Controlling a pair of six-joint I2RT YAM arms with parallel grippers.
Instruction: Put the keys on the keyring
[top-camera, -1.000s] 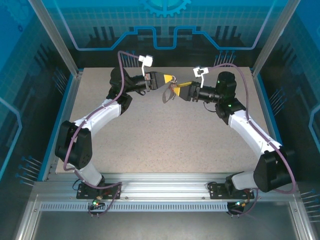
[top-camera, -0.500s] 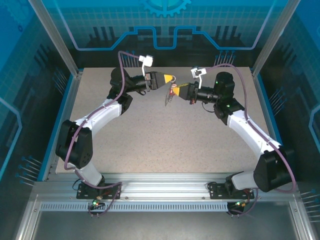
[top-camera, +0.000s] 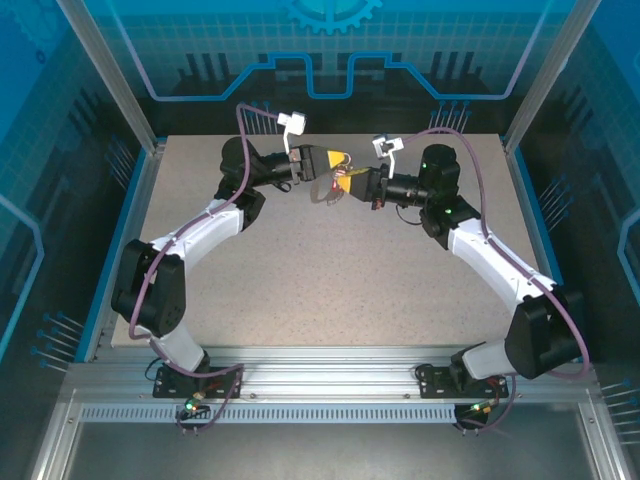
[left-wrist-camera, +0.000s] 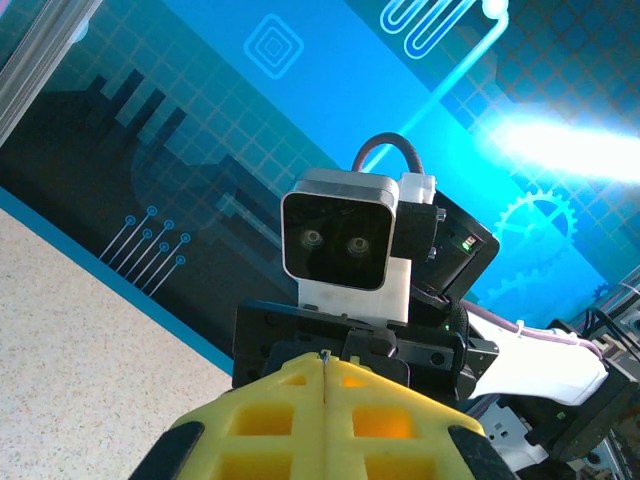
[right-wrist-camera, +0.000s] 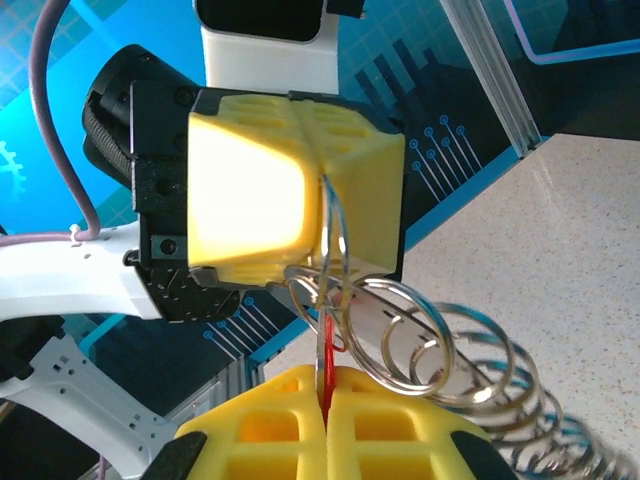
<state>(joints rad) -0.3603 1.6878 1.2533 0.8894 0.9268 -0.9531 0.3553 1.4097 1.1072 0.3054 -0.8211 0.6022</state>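
Both arms are facing each other tip to tip above the far middle of the speckled beige tabletop (top-camera: 330, 270). The left gripper (top-camera: 338, 158) is holding its yellow fingers (right-wrist-camera: 250, 190) pressed together on the thin dark wire oval keyring (right-wrist-camera: 337, 245). In the left wrist view a fine wire is showing in the seam of these closed fingers. The keyring is hanging down from that seam, clear of the tabletop, and a string of silvery coiled rings (right-wrist-camera: 455, 350) is trailing from it toward the lower right of the right wrist view. The right gripper (top-camera: 347, 182) is sitting just beside the left one, its yellow fingers (right-wrist-camera: 380, 400) clamped on the small red-headed key (right-wrist-camera: 329, 350), a narrow red sliver of which is standing up out of the seam. The red-headed key is lying against the lower end of the keyring; whether it is threaded onto the loop cannot be told
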